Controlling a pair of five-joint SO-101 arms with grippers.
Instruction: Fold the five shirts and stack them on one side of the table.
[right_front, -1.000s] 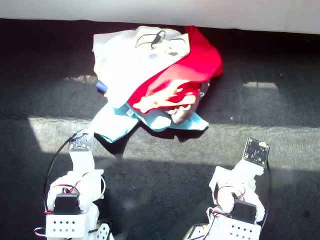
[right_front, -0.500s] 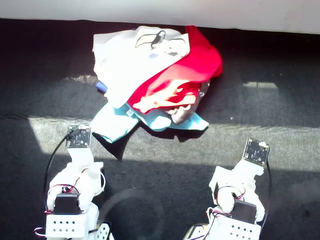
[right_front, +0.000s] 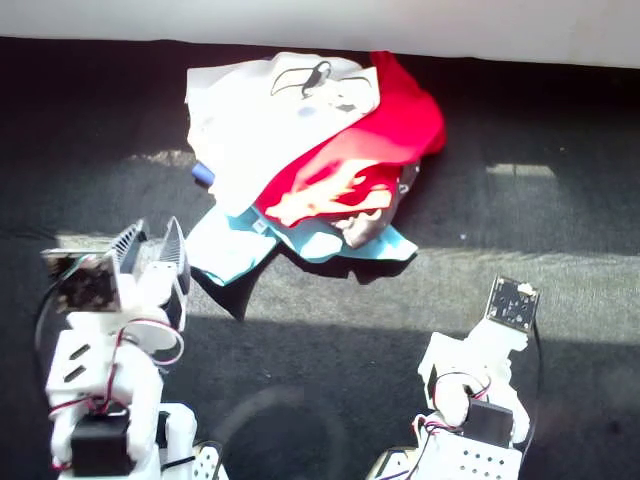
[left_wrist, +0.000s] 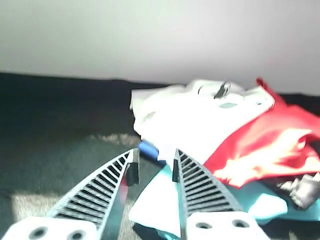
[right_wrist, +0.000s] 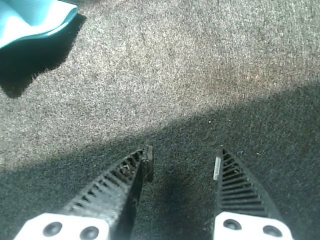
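A loose pile of shirts lies at the table's far middle: a white shirt (right_front: 265, 110) on top, a red shirt (right_front: 385, 140) to its right, and a light blue shirt (right_front: 235, 245) underneath at the near side. My left gripper (right_front: 157, 224) is raised and open just left of the light blue shirt's near corner. In the left wrist view the left gripper (left_wrist: 154, 167) is open on nothing, facing the white shirt (left_wrist: 200, 115), the red shirt (left_wrist: 270, 145) and the light blue shirt (left_wrist: 162, 200). My right gripper (right_wrist: 183, 160) is open over bare table, with a corner of the light blue shirt (right_wrist: 30, 17) farther off.
A grey garment (right_front: 365, 225) and a small dark blue bit (right_front: 203, 175) peek out of the pile. The table (right_front: 520, 220) is dark carpet-like cloth with sunlit bands. A white wall edge (right_front: 500, 25) runs along the far side. The right arm (right_front: 480, 370) sits folded at the near right.
The left arm has lifted and swung left, tilting its gripper up to face the pile. The right arm and the shirts have not moved.
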